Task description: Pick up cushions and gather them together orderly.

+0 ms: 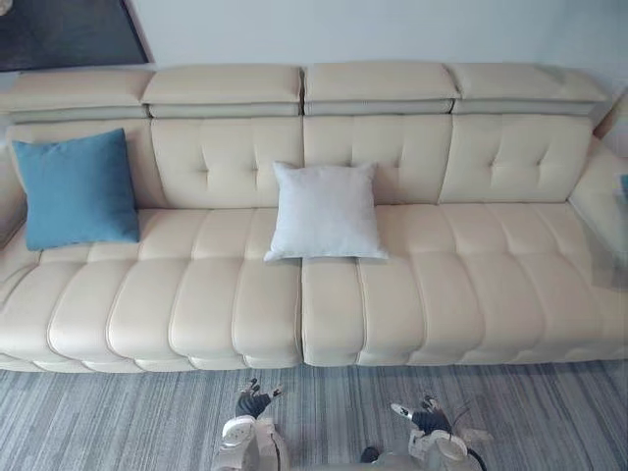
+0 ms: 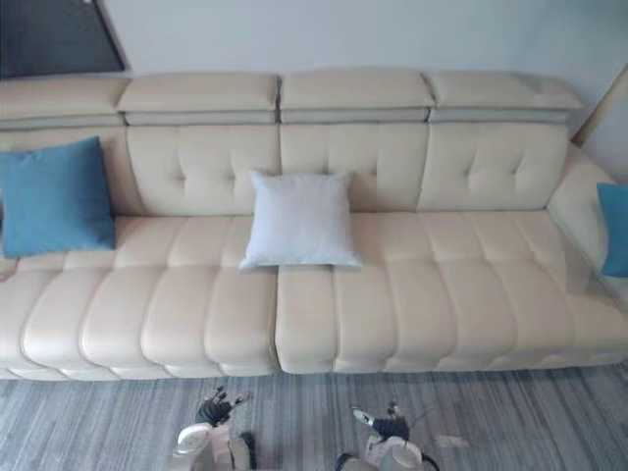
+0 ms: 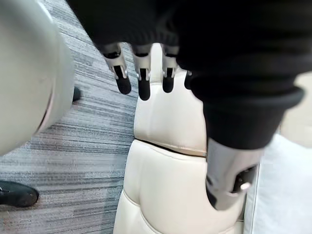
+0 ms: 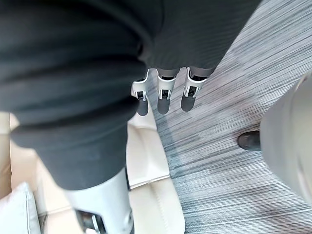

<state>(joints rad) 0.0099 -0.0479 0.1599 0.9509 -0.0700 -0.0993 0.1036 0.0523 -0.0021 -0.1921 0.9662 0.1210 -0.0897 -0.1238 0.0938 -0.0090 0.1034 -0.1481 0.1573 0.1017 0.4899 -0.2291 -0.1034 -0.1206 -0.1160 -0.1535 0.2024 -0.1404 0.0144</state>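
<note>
Left eye view first: what do you have?
— I have a cream sofa (image 1: 442, 285) across the frame. A blue cushion (image 1: 77, 188) leans on the backrest at nine o'clock. A pale grey cushion (image 1: 325, 212) leans at the centre, well apart from it. My left hand (image 1: 253, 402) and right hand (image 1: 424, 417) hang at six o'clock over the grey carpet (image 1: 118, 417), short of the seat edge.
— Right eye view?
— Same scene, plus a second blue cushion (image 2: 614, 229) at three o'clock, against the sofa's arm on my right.
— Left wrist view: is that hand carrying anything?
— No. Its fingers (image 3: 143, 78) are straight and slightly spread, thumb apart, nothing between them. The seat front and a corner of the pale grey cushion lie beyond.
— Right wrist view?
— Likewise: fingers (image 4: 163, 97) loose and empty above carpet and sofa edge.
— So how will you start?
— I judge nothing is gathered yet. I'd step closer and take the pale grey cushion by both side edges. Then I'd lift it clear rather than drag it, and stand it beside a blue one, edges squared.
</note>
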